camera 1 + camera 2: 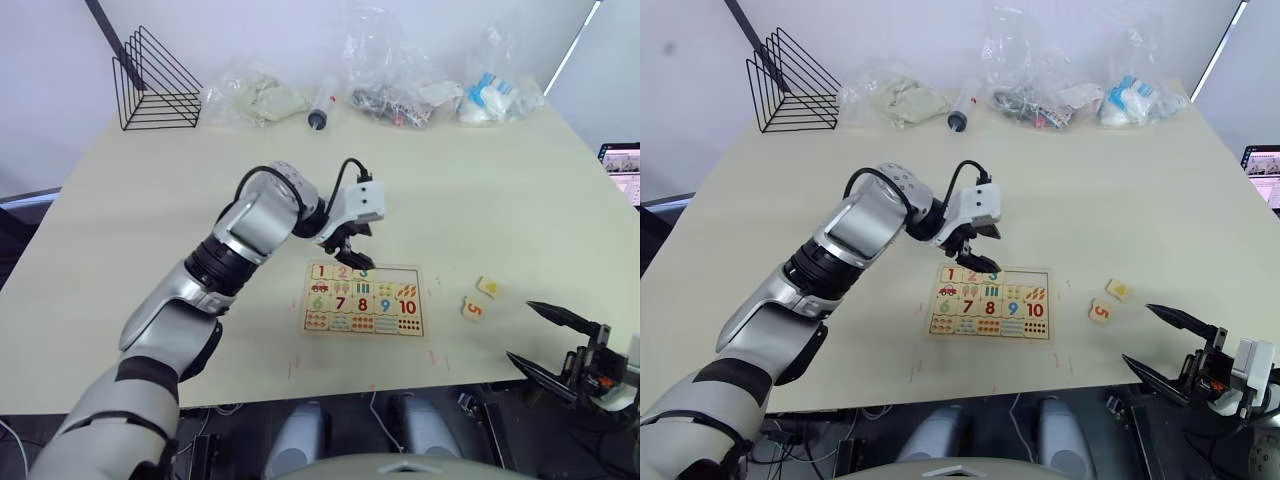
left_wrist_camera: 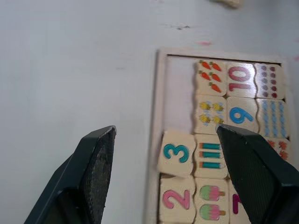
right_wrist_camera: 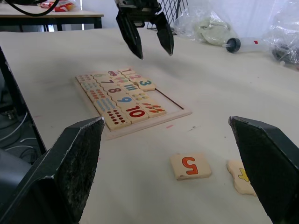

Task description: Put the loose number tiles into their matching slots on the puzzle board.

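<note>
Left gripper [image 1: 357, 251] outstretched, right gripper [image 1: 548, 340] low, both agape.

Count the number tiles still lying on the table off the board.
2: the 5 tile and the 4 tile beside it, both right of the board, near the right gripper. None seems hidden.

board [image 2: 161, 93] cut off only in left wrist view; bag contents [image 1: 395, 100] unclear

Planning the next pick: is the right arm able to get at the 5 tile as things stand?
Probably yes: the 5 tile lies flat on bare table just ahead of the open right end effector, nothing between.
</note>
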